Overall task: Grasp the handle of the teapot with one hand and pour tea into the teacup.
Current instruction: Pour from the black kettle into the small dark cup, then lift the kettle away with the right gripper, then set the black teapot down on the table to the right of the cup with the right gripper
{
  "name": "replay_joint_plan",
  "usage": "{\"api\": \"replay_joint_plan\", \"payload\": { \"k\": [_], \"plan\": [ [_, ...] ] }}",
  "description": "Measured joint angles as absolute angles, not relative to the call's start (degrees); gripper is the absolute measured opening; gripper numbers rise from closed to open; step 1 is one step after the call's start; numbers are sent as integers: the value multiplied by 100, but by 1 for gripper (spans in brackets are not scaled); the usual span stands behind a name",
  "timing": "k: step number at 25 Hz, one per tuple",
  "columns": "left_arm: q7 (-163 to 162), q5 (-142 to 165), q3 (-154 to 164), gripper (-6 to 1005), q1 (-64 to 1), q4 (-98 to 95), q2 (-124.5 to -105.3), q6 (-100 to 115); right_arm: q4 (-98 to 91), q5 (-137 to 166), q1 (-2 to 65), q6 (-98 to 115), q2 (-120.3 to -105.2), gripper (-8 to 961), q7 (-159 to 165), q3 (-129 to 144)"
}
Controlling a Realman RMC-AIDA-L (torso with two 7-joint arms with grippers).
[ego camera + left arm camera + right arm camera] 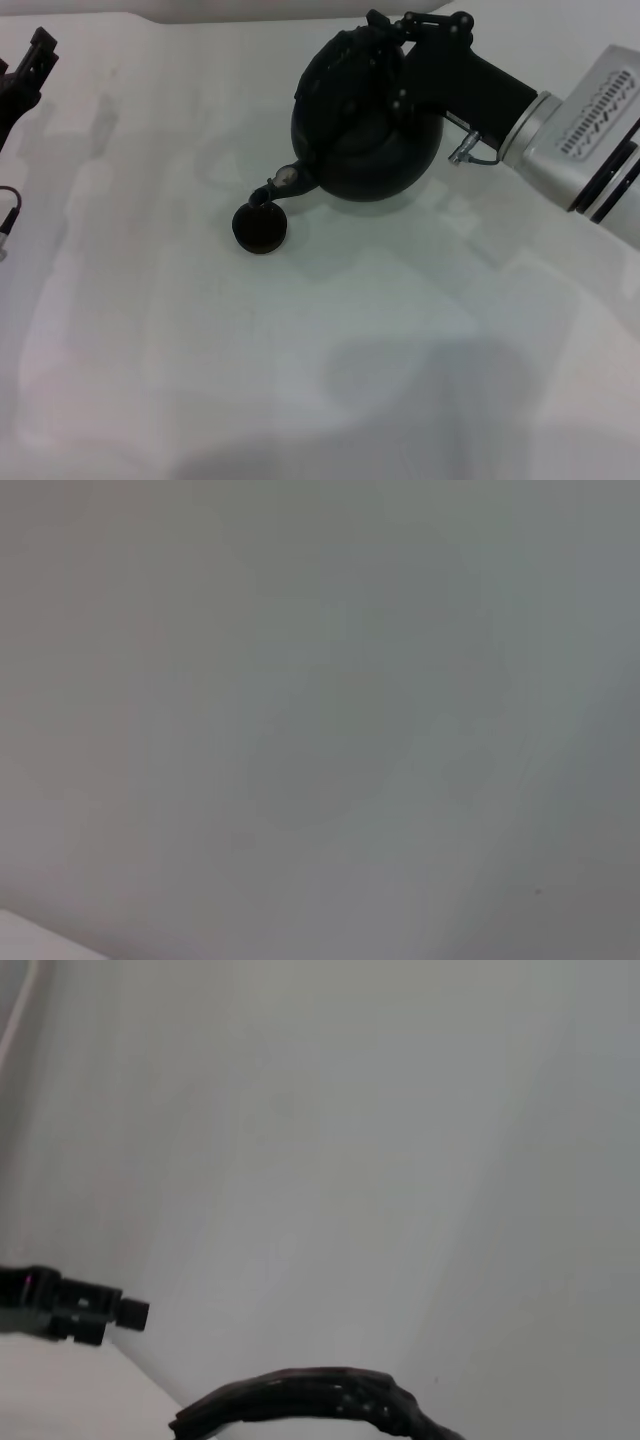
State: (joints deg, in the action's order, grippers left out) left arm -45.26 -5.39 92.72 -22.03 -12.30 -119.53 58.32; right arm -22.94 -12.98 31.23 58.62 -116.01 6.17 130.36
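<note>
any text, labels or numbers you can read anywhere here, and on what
None can be read. The only marking is a row of dark bars on the silver forearm behind the right gripper, which holds the teapot tilted over the teacup; they form no letters. The pot, cup and table bear nothing.

Reached in from the right — black right gripper point(385, 45) clamped shut, silver-grey forearm point(590, 130) angled down. Parked at the left edge — black left gripper point(30, 65).

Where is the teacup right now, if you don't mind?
In the head view, the teacup sits on the table's centre-left, directly under the tilted teapot's spout.
</note>
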Motion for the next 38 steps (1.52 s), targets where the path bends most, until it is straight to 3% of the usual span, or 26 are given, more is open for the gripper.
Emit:
{"api": "replay_joint_plan", "payload": {
  "k": [8, 27, 38],
  "plan": [
    [-4525, -544, 9272, 861, -2177, -1231, -11950, 5831, -2263, -1310, 2973, 5995, -11570, 129, 2065, 12633],
    [-4490, -515, 9273, 862, -2230, -1230, -11944, 5836, -1665, -1273, 1829, 7166, -11540, 129, 2676, 12359],
    [-4513, -519, 9273, 862, -2227, -1230, -11944, 5852, -1496, -1264, 1753, 7170, -11547, 128, 2766, 12579]
  ]
}}
